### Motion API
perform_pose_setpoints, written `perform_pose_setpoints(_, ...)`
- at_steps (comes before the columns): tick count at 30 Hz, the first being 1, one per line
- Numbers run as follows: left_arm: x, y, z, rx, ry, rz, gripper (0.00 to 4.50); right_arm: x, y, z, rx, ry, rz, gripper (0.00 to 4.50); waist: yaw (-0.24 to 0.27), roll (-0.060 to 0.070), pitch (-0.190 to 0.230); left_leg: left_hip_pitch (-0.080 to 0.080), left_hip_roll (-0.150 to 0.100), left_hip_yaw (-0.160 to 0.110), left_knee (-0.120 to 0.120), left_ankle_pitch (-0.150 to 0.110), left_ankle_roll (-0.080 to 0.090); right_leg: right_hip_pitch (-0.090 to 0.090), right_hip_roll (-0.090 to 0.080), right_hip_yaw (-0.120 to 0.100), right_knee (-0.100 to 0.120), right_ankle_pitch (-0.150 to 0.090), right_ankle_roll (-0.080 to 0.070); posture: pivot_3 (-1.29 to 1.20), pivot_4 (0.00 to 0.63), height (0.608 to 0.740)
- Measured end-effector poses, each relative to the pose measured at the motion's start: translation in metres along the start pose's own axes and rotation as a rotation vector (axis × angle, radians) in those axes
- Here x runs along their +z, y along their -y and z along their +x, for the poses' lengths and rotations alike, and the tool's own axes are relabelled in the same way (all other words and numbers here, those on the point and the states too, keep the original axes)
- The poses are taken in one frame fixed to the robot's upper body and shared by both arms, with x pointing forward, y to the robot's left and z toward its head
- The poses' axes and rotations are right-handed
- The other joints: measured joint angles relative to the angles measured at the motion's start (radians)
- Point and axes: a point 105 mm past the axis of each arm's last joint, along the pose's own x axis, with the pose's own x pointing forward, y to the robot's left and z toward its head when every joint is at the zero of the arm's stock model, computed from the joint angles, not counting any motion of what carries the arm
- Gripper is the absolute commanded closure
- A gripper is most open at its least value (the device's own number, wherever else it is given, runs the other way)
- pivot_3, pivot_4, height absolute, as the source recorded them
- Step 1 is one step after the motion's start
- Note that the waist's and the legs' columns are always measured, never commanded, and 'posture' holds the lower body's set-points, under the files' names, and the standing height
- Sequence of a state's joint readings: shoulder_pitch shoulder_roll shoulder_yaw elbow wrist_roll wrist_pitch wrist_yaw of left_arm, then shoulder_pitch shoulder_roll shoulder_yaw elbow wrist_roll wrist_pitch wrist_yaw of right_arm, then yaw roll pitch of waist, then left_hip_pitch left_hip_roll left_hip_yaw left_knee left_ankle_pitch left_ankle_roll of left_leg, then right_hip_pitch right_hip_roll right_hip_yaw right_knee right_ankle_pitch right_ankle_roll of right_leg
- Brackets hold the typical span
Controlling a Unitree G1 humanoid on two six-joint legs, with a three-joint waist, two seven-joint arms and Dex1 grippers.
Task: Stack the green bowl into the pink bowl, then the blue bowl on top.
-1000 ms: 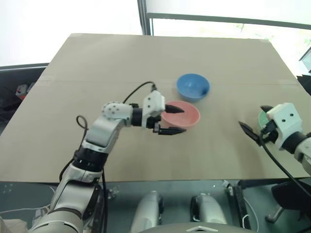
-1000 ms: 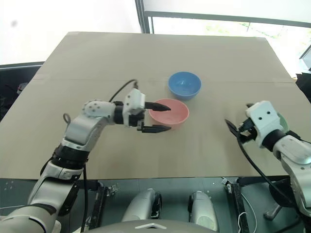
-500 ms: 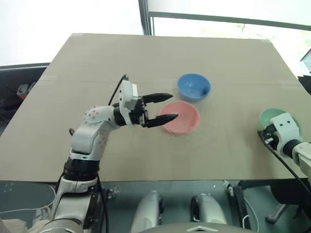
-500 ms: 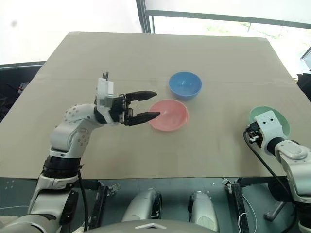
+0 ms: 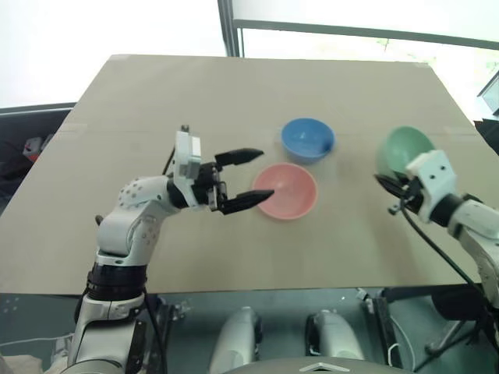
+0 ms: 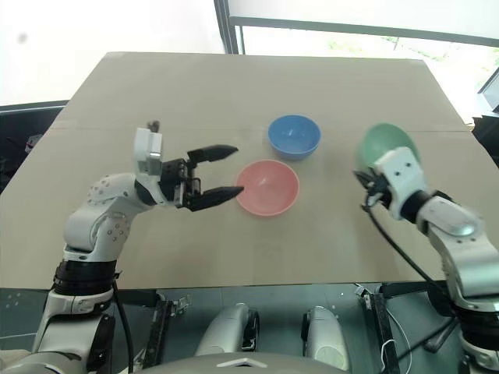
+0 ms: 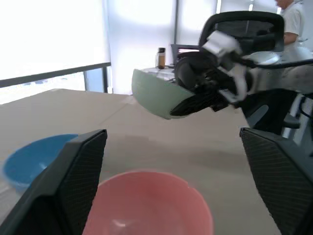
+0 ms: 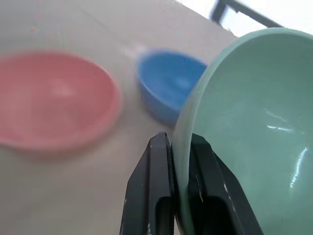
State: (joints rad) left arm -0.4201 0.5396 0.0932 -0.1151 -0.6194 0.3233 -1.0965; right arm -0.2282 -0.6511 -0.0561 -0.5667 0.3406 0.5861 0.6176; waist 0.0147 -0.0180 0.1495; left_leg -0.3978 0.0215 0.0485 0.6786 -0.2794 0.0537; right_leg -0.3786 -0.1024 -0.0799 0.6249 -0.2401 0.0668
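Observation:
The pink bowl sits upright near the middle of the brown table, with the blue bowl just behind it. Right of them, the green bowl hangs tilted above the table, its opening turned partly sideways. My right gripper is shut on the green bowl's rim, one finger on each side of the wall. My left gripper is open just left of the pink bowl, above the table, touching nothing. From the left wrist, its fingers frame the pink bowl and the raised green bowl.
The table's front edge runs close below both arms. A window post rises behind the far edge. Beyond the table, the left wrist view shows a bottle and a person.
My right gripper shut on the green bowl's rim, lifted it off the table and carried it left towards the other bowls. My left gripper drew back from the pink bowl's rim and opened wider.

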Motion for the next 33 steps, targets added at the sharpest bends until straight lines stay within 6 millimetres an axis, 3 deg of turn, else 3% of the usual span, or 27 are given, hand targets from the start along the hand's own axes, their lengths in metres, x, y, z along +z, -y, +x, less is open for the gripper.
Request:
perform_pose_setpoints(7,-0.02,-0.011,-0.024,0.108,-0.091,-0.021,0.08,0.04,-0.068,0.046,0.346,0.168,-0.011,4.5,-0.002,0.0,0.0,-0.001,0.0,0.0,0.0,0.0,0.0,-0.001,0.0,-0.001,0.0,0.0,0.0,0.0,0.15,0.74)
perform_pose_setpoints(11,-0.025,-0.013,-0.033,0.15,-0.121,-0.005,0.08,0.029,-0.074,0.069,0.408,0.123,0.004,4.5,0.004,-0.001,0.0,-0.001,-0.001,-0.002,0.001,0.0,0.0,0.0,-0.001,-0.003,0.0,0.0,0.0,0.0,0.15,0.74)
perform_pose_setpoints(14,-0.024,-0.015,-0.037,0.172,-0.121,0.007,0.0,0.02,-0.077,0.072,0.452,0.093,0.034,3.66,0.001,-0.001,0.0,-0.002,-0.001,-0.001,0.0,0.0,0.0,0.0,-0.001,-0.003,0.0,0.0,0.0,0.0,0.15,0.74)
perform_pose_setpoints(20,-0.033,-0.01,-0.042,0.205,-0.142,-0.01,0.0,0.017,-0.079,0.065,0.531,0.056,0.031,1.35,-0.003,-0.001,0.0,-0.001,0.0,0.0,-0.001,0.0,0.0,-0.001,0.0,-0.002,0.0,0.0,0.0,0.0,0.15,0.74)
perform_pose_setpoints(22,-0.032,-0.009,-0.042,0.207,-0.141,-0.004,0.0,0.024,-0.079,0.061,0.535,0.09,0.044,1.35,-0.001,-0.001,0.0,-0.001,0.0,-0.001,-0.001,0.0,0.0,-0.001,-0.001,-0.002,0.0,0.0,0.0,0.0,0.15,0.74)
perform_pose_setpoints(26,-0.033,-0.01,-0.041,0.227,-0.133,-0.009,0.0,0.048,-0.043,0.053,0.412,0.201,0.025,1.35,-0.001,-0.001,0.0,-0.001,-0.001,0.0,0.0,0.0,0.0,0.0,-0.001,-0.002,0.0,0.0,0.0,0.0,0.15,0.74)
perform_pose_setpoints(27,-0.033,-0.01,-0.04,0.231,-0.128,-0.013,0.0,0.047,-0.022,0.055,0.338,0.194,-0.05,1.35,-0.001,-0.001,0.0,0.0,-0.001,0.0,0.001,0.0,0.0,0.0,-0.001,-0.002,0.0,0.0,0.0,0.0,0.15,0.74)
perform_pose_setpoints(29,-0.033,-0.01,-0.039,0.232,-0.123,-0.013,0.0,0.042,-0.002,0.056,0.266,0.165,-0.109,1.35,-0.001,-0.001,0.0,0.0,-0.003,0.0,0.001,0.0,0.0,0.0,-0.001,-0.002,0.0,0.0,0.0,0.0,0.15,0.74)
perform_pose_setpoints(31,-0.032,-0.009,-0.036,0.234,-0.117,-0.01,0.0,0.013,0.039,0.068,0.152,0.052,-0.275,1.35,-0.006,-0.001,0.0,0.0,-0.004,0.001,0.0,0.0,0.0,-0.001,-0.001,-0.001,0.0,0.0,0.0,0.0,0.15,0.74)
perform_pose_setpoints(33,-0.032,-0.008,-0.035,0.231,-0.115,-0.006,0.0,-0.012,0.057,0.074,0.117,-0.036,-0.363,1.35,-0.01,-0.001,0.0,0.0,-0.004,0.002,-0.001,0.0,0.0,-0.001,-0.001,0.0,0.0,0.0,0.0,0.0,0.15,0.74)
